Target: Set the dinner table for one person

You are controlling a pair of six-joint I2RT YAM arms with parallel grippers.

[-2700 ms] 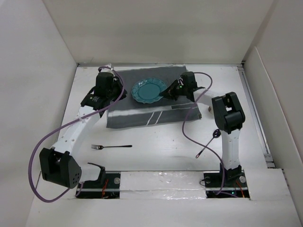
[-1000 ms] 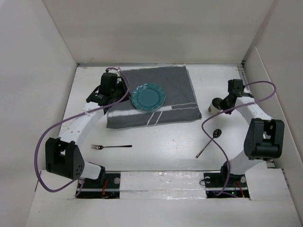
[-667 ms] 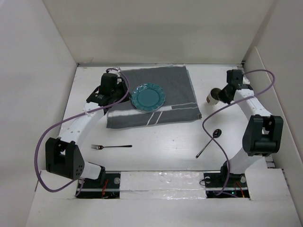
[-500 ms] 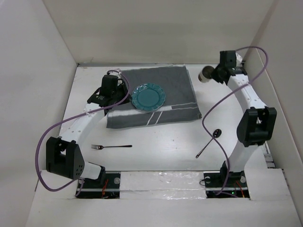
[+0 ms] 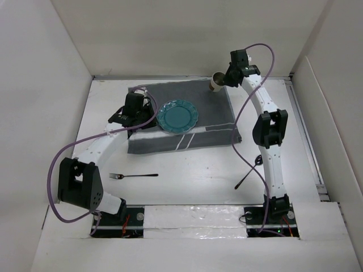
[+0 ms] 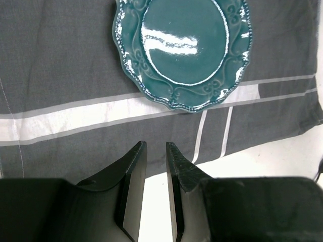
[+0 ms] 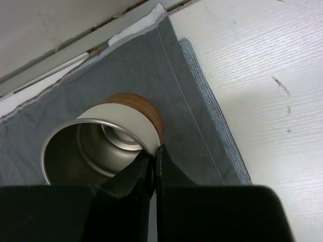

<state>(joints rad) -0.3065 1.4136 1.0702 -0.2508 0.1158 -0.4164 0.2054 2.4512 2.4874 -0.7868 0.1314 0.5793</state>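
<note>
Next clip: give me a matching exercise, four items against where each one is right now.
Items
1. plate
2. cup
3. fork
4. spoon

Places
A. bare table, right side
B. pinched at its rim by the right gripper
C. lying on the cloth
D. bare table, left side

Pairs: 1-C, 2-B, 3-D, 4-A
</note>
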